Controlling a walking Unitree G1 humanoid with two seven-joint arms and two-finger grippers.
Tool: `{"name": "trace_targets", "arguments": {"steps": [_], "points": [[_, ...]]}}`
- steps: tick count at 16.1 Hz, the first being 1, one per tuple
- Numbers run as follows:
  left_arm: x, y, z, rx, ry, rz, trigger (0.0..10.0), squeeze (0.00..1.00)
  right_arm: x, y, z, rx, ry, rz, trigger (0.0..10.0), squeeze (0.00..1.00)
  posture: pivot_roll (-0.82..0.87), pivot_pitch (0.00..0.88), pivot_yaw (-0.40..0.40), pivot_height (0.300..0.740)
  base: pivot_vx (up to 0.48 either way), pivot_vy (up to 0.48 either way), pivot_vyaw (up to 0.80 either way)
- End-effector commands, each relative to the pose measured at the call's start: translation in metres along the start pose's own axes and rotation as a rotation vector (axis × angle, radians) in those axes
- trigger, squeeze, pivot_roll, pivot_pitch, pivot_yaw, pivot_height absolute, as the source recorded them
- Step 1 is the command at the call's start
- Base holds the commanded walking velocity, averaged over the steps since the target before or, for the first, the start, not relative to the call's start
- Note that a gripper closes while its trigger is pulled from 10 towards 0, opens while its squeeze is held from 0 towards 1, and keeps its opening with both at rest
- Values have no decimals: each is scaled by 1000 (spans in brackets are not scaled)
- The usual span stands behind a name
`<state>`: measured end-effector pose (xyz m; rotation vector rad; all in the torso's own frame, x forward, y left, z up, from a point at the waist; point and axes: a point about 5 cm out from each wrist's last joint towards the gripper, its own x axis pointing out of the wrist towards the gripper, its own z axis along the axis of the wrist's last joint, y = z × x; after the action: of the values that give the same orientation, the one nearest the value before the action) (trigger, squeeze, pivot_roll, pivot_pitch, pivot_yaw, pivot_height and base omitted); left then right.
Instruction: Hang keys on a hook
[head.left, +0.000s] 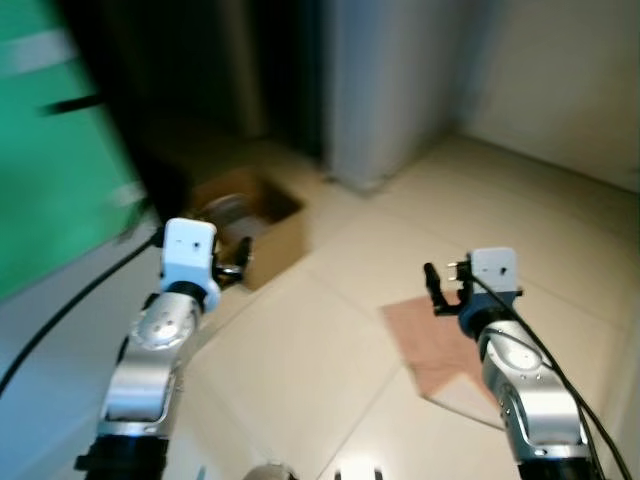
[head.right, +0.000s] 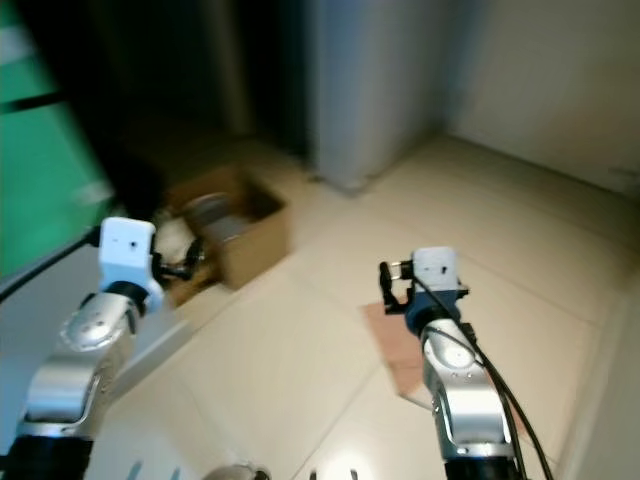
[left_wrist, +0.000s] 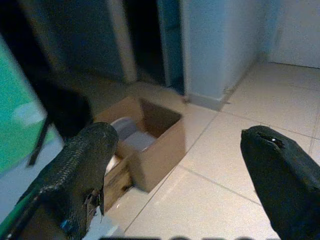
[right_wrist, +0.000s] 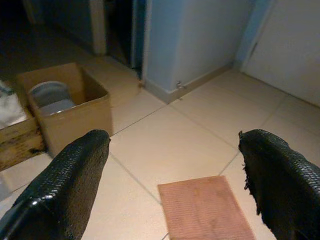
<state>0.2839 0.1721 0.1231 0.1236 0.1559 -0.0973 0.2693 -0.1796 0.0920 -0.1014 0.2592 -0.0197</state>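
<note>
Both arms are held forward over a pale tiled floor (head.left: 300, 370), head views slightly blurred. The left gripper (left_wrist: 180, 175) is held out above the floor beside an open cardboard box (head.left: 262, 225); its two black fingers (left_wrist: 75, 170) are spread wide apart with nothing between them. The right gripper (right_wrist: 175, 185) is raised over a reddish-brown mat (right_wrist: 205, 207) lying flat on the tiles; its fingers (right_wrist: 65, 185) are also spread wide and nothing is gripped. In the head view the right gripper (head.left: 445, 285) is seen just above the far edge of the mat (head.left: 440, 350). The box sits on the floor near a pale wall corner (head.left: 385, 90), with a dark doorway (head.left: 250, 70) behind it; a round grey item (right_wrist: 47, 95) is seen inside the box, too unclear to name. A low wooden crate (right_wrist: 17, 137) is set touching the box on one side. A green surface (head.left: 50, 150) is seen at the robot's far left, with a black cable (head.left: 70, 310) running from the left arm. Keys and a hook cannot be made out anywhere, so their place cannot be told.
</note>
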Motion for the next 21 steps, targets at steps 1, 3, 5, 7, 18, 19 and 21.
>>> {"name": "trace_targets", "arguments": {"steps": [1, 3, 5, 7, 18, 19, 21], "points": [[1, 3, 5, 10, -20, 8, 10000, 212, 1, 0, 3, 20, 4, -7, 10000, 1000, -77, 0, 18, 740, 274, 0, 800], [2, 3, 6, 10, -24, 7, 10000, 216, 2, 0, 3, 9, -2, -6, 10000, 1000, -76, 0, 16, 740, 283, 0, 800], [2, 2, 6, 11, -26, 4, 10000, 212, 2, 1, 3, 7, -5, -5, 10000, 1000, -74, 0, 16, 740, 289, 0, 800], [2, 2, 6, 12, -28, 2, 10000, 212, 3, 1, 3, 7, -6, -5, 10000, 1000, -73, 0, 18, 740, 292, 0, 800], [4, 3, 7, 15, -32, 2, 10000, 216, 6, 5, 2, 2, -3, 4, 10000, 1000, -65, 0, 19, 740, 289, 0, 697], [4, 4, 8, 15, -32, 2, 10000, 220, 6, 6, 2, 1, -3, 4, 10000, 1000, -64, 0, 19, 740, 289, 0, 675], [4, 4, 8, 15, -31, 3, 10000, 224, 6, 6, 2, 1, -3, 6, 10000, 1000, -63, 0, 20, 740, 289, 0, 681]]}}
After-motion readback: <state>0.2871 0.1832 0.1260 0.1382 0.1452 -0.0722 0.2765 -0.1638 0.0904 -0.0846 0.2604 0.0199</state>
